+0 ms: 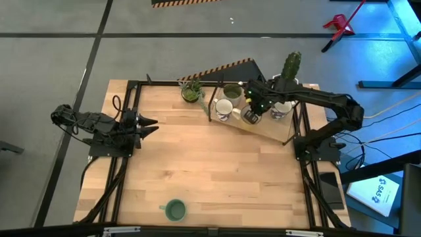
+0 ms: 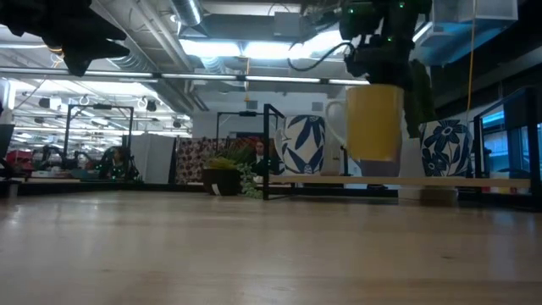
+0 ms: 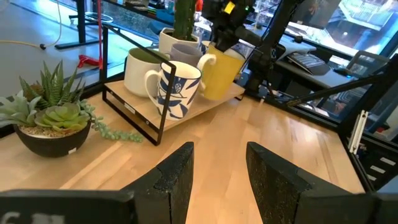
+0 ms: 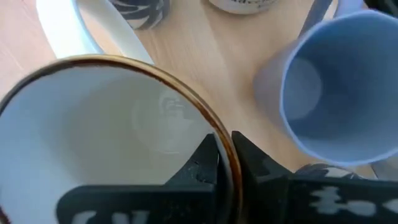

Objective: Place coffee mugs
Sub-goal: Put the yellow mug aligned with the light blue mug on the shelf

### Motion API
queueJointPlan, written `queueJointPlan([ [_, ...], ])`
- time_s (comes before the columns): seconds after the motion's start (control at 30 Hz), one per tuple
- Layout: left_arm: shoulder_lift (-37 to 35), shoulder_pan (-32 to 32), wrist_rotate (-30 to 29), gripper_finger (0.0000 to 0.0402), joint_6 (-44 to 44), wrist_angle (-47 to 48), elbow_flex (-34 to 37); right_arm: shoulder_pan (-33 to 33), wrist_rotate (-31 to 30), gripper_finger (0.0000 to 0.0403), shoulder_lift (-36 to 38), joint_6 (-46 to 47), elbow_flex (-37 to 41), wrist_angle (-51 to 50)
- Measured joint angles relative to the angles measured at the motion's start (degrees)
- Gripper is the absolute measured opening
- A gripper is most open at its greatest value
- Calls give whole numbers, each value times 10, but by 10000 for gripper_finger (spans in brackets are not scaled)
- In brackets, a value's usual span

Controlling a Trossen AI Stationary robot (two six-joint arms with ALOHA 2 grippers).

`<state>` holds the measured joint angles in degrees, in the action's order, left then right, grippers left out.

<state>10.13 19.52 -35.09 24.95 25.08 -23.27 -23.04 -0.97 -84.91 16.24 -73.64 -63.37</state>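
Observation:
My right gripper (image 1: 253, 108) reaches over a low wooden shelf (image 1: 266, 128) at the table's far side and is shut on a cream-yellow mug (image 2: 373, 123). On the shelf stand a white mug with blue leaves (image 3: 177, 87), an olive green mug (image 1: 232, 91), a second white leaf-patterned mug (image 2: 446, 146) and a lavender-blue mug (image 4: 336, 93). A teal green mug (image 1: 175, 210) stands on its base near the table's near edge. My left gripper (image 3: 217, 168) waits open over the table's left side, far from all mugs. My right gripper holds the cream-yellow mug by its brown-edged rim (image 4: 205, 118), on the side opposite the handle (image 4: 93, 31). One finger (image 4: 202, 165) is inside the mug and one outside, coming from above and pointing down. The mug hangs upright, its base just above the shelf board.
A succulent in a dark bowl (image 1: 191, 91) sits left of the shelf, and a cactus in a white pot (image 1: 291, 66) stands behind it. The shelf's black metal frames stand at its left and right ends. Bare wooden tabletop (image 1: 217, 171) spreads across the middle.

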Motion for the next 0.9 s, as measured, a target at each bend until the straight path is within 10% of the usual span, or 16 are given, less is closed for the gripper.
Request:
queueJointPlan([
  [0.9,0,0,-19,142,-1,2,0,-42,8,3,-6,-28,50,46],
])
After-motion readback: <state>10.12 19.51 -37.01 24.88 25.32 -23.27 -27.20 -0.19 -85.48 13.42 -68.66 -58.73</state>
